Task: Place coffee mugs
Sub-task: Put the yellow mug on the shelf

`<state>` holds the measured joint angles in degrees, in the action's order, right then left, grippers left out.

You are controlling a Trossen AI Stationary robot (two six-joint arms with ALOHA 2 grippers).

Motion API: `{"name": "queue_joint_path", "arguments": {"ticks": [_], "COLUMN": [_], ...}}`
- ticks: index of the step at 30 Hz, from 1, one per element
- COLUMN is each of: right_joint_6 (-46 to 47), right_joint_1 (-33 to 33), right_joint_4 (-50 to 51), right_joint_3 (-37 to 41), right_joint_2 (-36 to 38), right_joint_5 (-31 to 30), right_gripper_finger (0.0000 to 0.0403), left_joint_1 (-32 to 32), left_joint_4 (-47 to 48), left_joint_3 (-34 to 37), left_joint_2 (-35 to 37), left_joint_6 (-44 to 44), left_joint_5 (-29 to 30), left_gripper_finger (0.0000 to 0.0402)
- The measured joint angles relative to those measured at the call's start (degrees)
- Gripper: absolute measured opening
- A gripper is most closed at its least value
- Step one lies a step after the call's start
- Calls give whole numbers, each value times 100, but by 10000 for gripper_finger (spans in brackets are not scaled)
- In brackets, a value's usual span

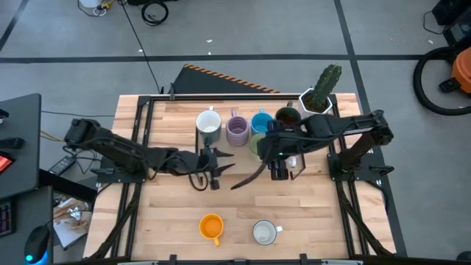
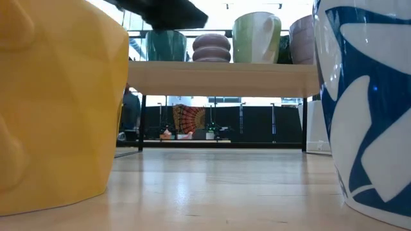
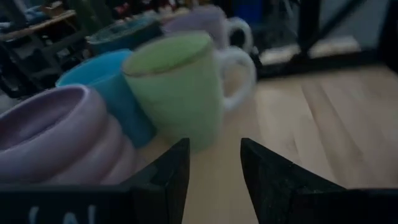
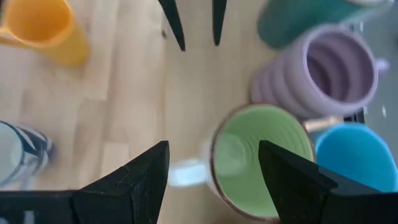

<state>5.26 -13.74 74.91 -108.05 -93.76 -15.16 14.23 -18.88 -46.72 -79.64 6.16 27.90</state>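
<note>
- The wooden surface (image 1: 169, 221) carries everything; a row of mugs stands along its far side, with two more near the front edge.
- The potted cactus (image 1: 324, 87) stands at the far right corner and is no part of the job.
- The right gripper (image 4: 213, 171) hangs over the green mug (image 4: 261, 158), fingers spread wide and empty, one on either side of the near rim and the white handle.
- The left gripper (image 3: 214, 168) is raised over mid-surface, pointing at that same green mug (image 3: 177, 87); its fingers stand apart with nothing between them.
- The ribbed lavender mug (image 4: 320, 74) and blue mug (image 4: 360, 155) crowd the green one, touching or nearly so; a teal mug (image 1: 209, 122) ends the row on the left.
- The orange mug (image 1: 211, 226) and a white-and-blue patterned mug (image 1: 264, 232) stand apart at the front.
- The mugs look like glazed ceramic: stiff, fairly heavy for their size, slick, and liable to chip if knocked together. A pinch across the rim wall, one finger inside, looks safer than the handle, which could let the mug swing.
</note>
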Motion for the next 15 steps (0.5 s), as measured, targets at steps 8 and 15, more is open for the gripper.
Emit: {"name": "queue_joint_path", "arguments": {"ticks": [8, 15], "right_joint_6": [-281, 59], "right_joint_1": [-550, -1326], "right_joint_4": [-1238, -1844], "right_joint_3": [1134, 1846], "right_joint_2": [860, 1415], "right_joint_5": [-440, -1272], "right_gripper_finger": [253, 253], "left_joint_1": [1066, 2208], "left_joint_4": [947, 1575], "left_joint_3": [9, -214], "left_joint_2": [542, 621], "left_joint_6": [1300, 369], "left_joint_5": [-409, 224], "left_gripper_finger": [149, 146]}}
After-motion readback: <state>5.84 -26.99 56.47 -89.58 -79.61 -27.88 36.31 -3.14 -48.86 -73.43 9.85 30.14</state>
